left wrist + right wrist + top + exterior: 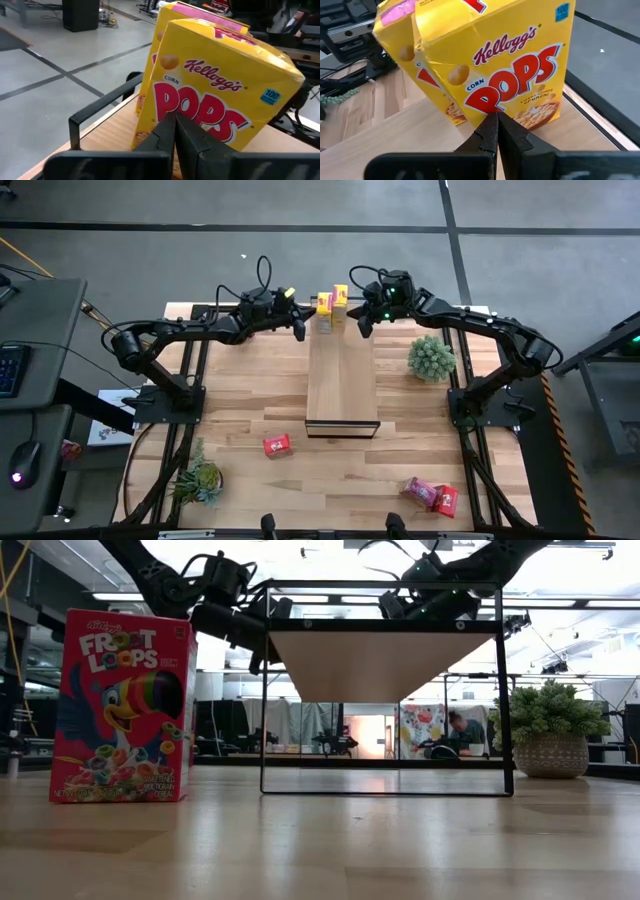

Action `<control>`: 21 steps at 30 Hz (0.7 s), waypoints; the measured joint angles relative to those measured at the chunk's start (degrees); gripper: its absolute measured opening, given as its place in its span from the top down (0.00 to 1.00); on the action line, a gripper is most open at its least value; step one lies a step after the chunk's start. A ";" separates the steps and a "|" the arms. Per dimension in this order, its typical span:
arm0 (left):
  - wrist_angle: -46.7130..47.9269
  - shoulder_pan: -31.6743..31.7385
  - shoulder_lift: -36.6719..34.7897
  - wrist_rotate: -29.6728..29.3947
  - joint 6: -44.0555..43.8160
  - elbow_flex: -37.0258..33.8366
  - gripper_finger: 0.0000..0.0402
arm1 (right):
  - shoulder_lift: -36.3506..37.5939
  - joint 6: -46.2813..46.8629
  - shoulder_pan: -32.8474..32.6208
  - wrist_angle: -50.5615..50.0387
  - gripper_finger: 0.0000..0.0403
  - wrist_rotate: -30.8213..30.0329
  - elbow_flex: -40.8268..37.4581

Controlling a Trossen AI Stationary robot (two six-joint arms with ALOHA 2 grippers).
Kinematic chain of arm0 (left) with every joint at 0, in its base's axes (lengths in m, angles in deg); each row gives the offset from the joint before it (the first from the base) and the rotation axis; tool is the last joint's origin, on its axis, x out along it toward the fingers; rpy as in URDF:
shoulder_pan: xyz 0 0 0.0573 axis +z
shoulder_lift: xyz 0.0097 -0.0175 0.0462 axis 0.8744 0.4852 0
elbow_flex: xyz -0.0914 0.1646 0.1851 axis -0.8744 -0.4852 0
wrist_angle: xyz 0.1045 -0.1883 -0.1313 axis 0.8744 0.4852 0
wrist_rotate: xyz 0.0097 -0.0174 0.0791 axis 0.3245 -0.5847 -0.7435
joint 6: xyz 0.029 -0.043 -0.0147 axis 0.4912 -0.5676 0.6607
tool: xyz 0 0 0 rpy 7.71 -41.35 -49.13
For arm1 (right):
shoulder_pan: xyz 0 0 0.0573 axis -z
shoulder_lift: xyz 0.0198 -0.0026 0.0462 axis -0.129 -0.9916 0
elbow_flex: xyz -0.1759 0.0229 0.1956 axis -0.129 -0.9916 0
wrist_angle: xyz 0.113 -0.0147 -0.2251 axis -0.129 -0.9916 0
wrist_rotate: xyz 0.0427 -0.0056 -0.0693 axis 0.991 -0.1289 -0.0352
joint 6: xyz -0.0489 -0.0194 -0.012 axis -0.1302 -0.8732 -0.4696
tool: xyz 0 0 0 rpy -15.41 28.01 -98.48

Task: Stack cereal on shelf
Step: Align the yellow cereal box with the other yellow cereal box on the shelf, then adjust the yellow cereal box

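A round green potted plant in a pale woven pot (431, 358) stood on the light wood-plank tabletop (250, 410), toward its right side; a spiky green plant (200, 480) sat near the front left corner; a seated person (462, 732) was visible in the room beyond.

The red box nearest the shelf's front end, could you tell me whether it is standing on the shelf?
No, the red box stands on the tabletop beside the shelf.

Both arms reach inward, left gripper (299, 332) and right gripper (364, 327) with fingers closed.
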 joint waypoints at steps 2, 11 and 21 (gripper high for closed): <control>0.00 0.05 0.02 0.02 0.03 0.00 1.00 | 0.00 -0.28 0.00 0.00 1.00 -0.01 0.00; 0.57 1.96 -1.58 -0.74 2.33 -0.02 1.00 | 2.12 -1.92 0.87 -1.91 1.00 -0.90 0.02; 14.68 1.79 -9.02 7.68 1.50 -0.02 1.00 | 8.47 -5.18 3.17 -12.85 1.00 -1.12 0.07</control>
